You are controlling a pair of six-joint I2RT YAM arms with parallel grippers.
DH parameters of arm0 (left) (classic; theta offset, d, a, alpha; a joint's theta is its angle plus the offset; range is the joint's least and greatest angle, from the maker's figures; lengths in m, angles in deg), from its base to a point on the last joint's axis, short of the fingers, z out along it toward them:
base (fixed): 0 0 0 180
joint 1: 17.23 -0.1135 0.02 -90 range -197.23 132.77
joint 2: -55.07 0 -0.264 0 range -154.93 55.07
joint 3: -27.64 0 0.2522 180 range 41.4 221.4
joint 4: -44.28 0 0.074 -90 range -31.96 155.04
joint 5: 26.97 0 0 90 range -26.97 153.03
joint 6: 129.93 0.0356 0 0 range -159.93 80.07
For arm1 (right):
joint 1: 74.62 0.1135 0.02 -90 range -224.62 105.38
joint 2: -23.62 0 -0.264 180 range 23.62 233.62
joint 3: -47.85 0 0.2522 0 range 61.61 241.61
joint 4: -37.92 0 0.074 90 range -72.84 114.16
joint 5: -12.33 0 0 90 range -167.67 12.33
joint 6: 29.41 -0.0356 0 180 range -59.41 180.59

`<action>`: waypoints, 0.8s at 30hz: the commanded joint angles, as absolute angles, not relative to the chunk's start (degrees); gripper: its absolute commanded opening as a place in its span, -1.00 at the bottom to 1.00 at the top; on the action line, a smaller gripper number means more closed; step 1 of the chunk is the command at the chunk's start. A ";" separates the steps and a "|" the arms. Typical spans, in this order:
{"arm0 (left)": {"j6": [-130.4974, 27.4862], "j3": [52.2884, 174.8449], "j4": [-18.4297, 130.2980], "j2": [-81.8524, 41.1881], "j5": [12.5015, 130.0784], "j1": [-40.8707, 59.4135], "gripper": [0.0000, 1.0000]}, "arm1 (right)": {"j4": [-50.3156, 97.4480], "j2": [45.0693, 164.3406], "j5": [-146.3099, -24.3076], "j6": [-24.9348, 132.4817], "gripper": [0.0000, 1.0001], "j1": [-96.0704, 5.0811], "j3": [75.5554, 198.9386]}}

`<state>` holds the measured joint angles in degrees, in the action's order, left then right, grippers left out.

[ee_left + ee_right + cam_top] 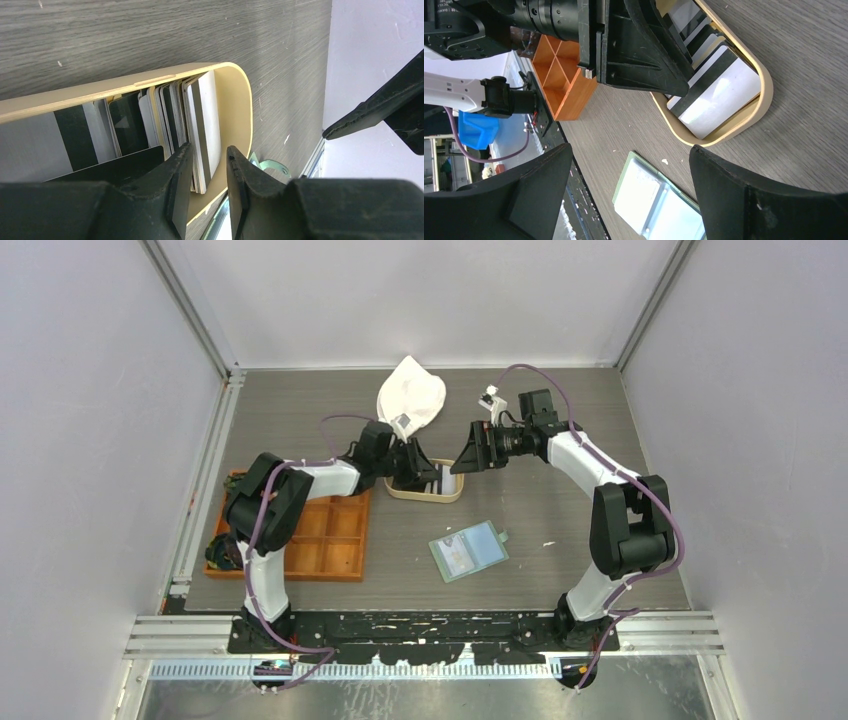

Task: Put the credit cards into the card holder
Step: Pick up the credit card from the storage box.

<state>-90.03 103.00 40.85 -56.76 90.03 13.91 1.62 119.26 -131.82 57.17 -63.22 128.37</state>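
Left claw (209, 148), jaws narrowly parted, straddles the end cards (205, 115) of one row standing in the one oval tray (242, 100); they are packed too tightly to count. Right claw (631, 150) gapes wide beside it, holding nothing. One card holder (468, 550) lies open on the worktop (560, 520), near the tray but apart.
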 commanded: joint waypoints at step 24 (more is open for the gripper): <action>-91.04 107.90 38.26 -56.46 91.79 16.70 -0.37 | 1.15 119.40 -134.17 56.68 0.83 -63.81 131.31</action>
